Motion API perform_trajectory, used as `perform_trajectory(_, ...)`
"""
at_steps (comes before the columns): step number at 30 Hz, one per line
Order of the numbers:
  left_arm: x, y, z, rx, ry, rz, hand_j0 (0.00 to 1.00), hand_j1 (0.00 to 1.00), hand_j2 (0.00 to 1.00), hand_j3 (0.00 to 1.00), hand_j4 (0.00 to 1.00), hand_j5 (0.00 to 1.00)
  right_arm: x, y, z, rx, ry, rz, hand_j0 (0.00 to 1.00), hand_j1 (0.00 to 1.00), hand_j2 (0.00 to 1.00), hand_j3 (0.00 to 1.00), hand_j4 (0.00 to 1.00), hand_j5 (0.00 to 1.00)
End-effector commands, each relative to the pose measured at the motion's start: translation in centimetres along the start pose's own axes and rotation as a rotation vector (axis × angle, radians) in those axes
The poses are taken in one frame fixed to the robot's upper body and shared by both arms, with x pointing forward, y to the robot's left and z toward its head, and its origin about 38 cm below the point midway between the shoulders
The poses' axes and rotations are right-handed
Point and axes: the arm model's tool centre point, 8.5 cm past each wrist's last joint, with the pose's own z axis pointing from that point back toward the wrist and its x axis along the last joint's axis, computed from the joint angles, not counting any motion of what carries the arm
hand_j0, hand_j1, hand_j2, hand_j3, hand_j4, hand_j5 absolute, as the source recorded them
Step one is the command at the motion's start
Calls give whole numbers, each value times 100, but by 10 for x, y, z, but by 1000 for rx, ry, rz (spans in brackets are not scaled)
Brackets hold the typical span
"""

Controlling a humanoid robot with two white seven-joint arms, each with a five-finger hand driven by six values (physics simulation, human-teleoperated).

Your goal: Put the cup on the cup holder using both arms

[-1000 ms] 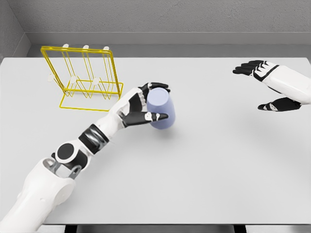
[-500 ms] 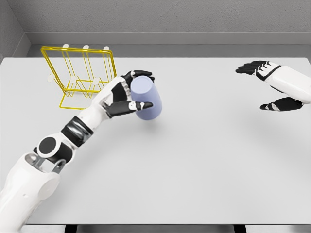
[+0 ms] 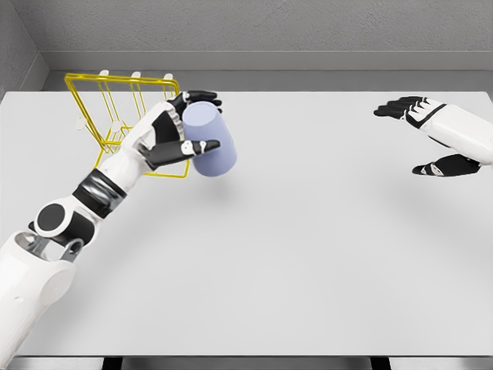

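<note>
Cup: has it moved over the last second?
Yes. The cup, held in the left hand, has travelled left and up toward the fixed yellow rack.

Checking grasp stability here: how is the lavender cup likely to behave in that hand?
The cup looks rigid, keeping its shape under the left hand. Its smooth cylindrical wall may slip, since it is held tilted. Set down on its side, it would probably roll.

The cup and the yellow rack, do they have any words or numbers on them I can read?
None. The cup, held in the left robot hand, is plain pale blue. The yellow wire rack, the table and the right robot hand carry no words, numbers or signs either.
</note>
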Motion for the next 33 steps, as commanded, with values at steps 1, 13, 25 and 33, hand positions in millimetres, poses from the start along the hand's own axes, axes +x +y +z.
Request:
perform_trajectory(1, 2, 3, 1, 3, -2, -2, 67, 67, 67, 67, 67, 67, -1, 0, 1, -3, 3, -9, 100, 100, 100, 100, 100, 100)
perform_trajectory(13, 22, 26, 5, 34, -19, -42, 67, 67, 67, 67, 67, 67, -5, 3, 2, 1, 13, -20, 100, 100, 100, 100, 100, 100)
perform_trajectory(25, 38, 46, 13, 62, -32, -69, 67, 67, 67, 67, 67, 67, -5, 3, 2, 0, 14, -19, 100, 100, 100, 100, 100, 100)
perform_trajectory(33, 47, 55, 13, 73, -38, -82, 67, 67, 67, 67, 67, 67, -5, 3, 2, 0, 14, -19, 100, 100, 100, 100, 100, 100)
